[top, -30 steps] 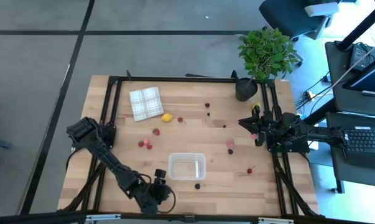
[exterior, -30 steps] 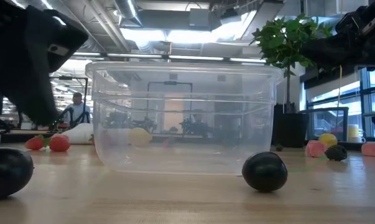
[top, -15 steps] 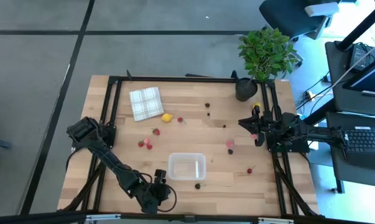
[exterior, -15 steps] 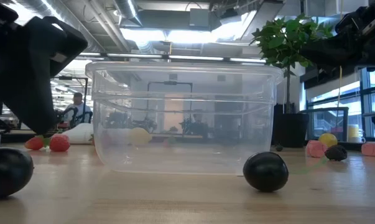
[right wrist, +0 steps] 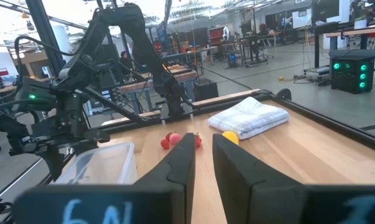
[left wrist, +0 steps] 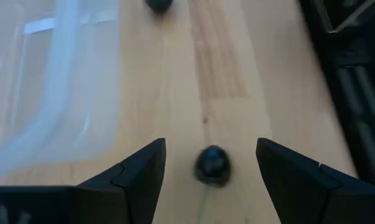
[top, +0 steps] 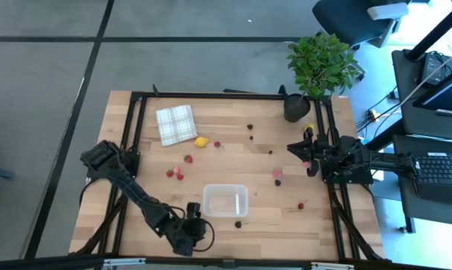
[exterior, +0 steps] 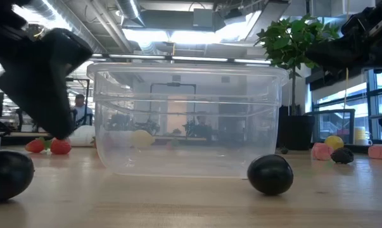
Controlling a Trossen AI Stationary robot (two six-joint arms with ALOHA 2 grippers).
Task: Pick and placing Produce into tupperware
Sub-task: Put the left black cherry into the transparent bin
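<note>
The clear tupperware tub (top: 226,201) (exterior: 187,120) stands near the table's near edge. My left gripper (top: 190,227) (left wrist: 211,177) is open just left of it, close over the table. A dark berry (left wrist: 212,165) lies on the wood between its two fingers, touching neither. A second dark berry (top: 238,223) (exterior: 270,174) (left wrist: 159,5) rests by the tub's near right corner. Red and pink pieces (top: 177,172), a yellow one (top: 202,141) and more berries (top: 277,174) lie scattered. My right gripper (top: 303,152) (right wrist: 203,163) is slightly open and waits at the right edge.
A white-green checked folded cloth (top: 176,124) lies at the far left, and a potted plant (top: 315,71) stands at the far right corner. Black frame rails (top: 136,127) run along the table's sides. A small red cherry lies between the tub and the right rail.
My left gripper has slid a little toward the table's right, closer to the tub, and sunk slightly toward the table. The tub and the berries have stayed where they were.
</note>
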